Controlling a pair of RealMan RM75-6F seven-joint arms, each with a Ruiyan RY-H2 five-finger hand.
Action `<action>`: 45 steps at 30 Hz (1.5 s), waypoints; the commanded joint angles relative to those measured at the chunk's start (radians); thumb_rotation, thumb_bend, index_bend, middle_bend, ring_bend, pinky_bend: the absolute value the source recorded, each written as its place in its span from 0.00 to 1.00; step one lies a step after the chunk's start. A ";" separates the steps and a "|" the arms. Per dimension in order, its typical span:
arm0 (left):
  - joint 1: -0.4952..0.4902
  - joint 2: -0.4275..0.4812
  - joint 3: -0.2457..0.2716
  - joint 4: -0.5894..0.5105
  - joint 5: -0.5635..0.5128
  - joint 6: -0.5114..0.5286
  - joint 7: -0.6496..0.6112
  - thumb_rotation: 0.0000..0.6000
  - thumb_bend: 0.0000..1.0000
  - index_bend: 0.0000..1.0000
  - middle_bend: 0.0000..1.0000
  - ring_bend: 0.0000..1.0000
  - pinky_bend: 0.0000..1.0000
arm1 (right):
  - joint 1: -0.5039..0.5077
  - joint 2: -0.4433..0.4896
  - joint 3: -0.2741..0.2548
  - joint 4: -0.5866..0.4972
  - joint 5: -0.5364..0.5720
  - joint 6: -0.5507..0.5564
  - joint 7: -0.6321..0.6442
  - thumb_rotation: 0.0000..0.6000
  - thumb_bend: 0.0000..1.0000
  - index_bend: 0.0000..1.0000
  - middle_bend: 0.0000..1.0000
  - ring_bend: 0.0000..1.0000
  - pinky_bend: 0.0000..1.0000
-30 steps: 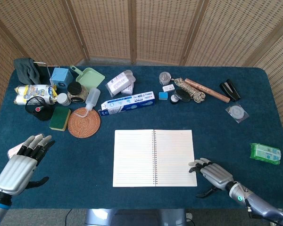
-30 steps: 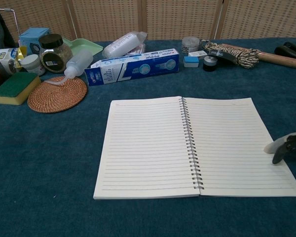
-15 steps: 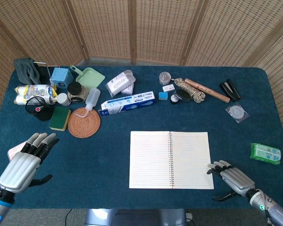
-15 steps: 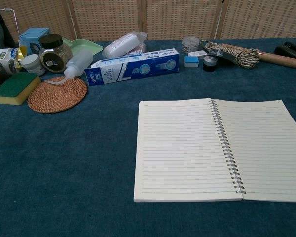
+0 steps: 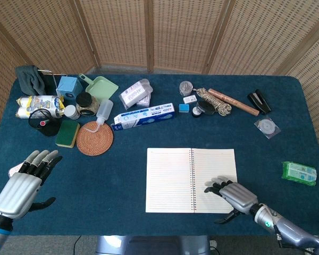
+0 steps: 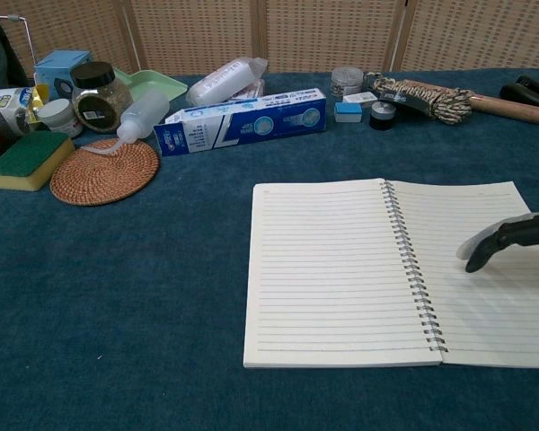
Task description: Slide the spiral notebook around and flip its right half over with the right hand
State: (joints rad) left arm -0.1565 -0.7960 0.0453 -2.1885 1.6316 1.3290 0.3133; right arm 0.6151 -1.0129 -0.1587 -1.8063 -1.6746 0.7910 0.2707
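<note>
On the blue cloth, front centre: spiral notebook (image 5: pixel 191 180) lies open flat | right hand (image 5: pixel 233 194) over its right page, fingers spread, holding nothing; contact with paper unclear | left hand (image 5: pixel 22 183) open, well apart | advice: catch the right page's outer edge, lift and swing it leftward over the coil, keeping the left half flat.
</note>
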 commanded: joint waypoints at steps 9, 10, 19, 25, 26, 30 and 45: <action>0.004 0.012 0.000 -0.001 0.005 0.009 -0.013 1.00 0.06 0.00 0.00 0.00 0.00 | 0.012 -0.051 0.009 0.013 0.071 -0.051 -0.101 0.62 0.11 0.10 0.20 0.05 0.04; 0.003 0.010 0.000 0.000 0.005 0.006 -0.014 1.00 0.06 0.00 0.00 0.00 0.00 | 0.005 -0.046 0.002 0.011 0.065 -0.041 -0.105 0.62 0.11 0.10 0.22 0.07 0.04; -0.007 -0.005 -0.002 0.000 0.005 -0.011 -0.007 1.00 0.06 0.00 0.00 0.00 0.00 | -0.046 -0.023 -0.058 0.033 0.019 0.011 -0.070 0.61 0.11 0.11 0.32 0.18 0.19; -0.013 -0.014 -0.004 -0.007 -0.001 -0.022 0.004 1.00 0.06 0.00 0.00 0.00 0.00 | -0.084 -0.014 -0.096 0.078 -0.014 0.059 -0.019 0.60 0.12 0.14 0.38 0.24 0.25; -0.013 -0.016 -0.004 -0.008 -0.002 -0.024 0.007 1.00 0.06 0.00 0.00 0.00 0.00 | -0.092 -0.012 -0.104 0.086 -0.022 0.070 -0.011 0.60 0.12 0.15 0.39 0.26 0.27; -0.016 -0.022 -0.005 -0.012 -0.004 -0.028 0.017 1.00 0.06 0.00 0.00 0.00 0.00 | -0.115 -0.003 -0.128 0.110 -0.046 0.103 0.015 0.58 0.12 0.17 0.41 0.29 0.31; -0.038 -0.058 -0.008 -0.019 -0.012 -0.061 0.042 1.00 0.06 0.00 0.00 0.00 0.00 | -0.221 0.025 -0.221 0.188 -0.120 0.221 0.084 0.57 0.13 0.21 0.44 0.32 0.35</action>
State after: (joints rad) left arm -0.1938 -0.8535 0.0377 -2.2081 1.6202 1.2679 0.3547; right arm 0.3982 -0.9900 -0.3767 -1.6213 -1.7915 1.0073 0.3521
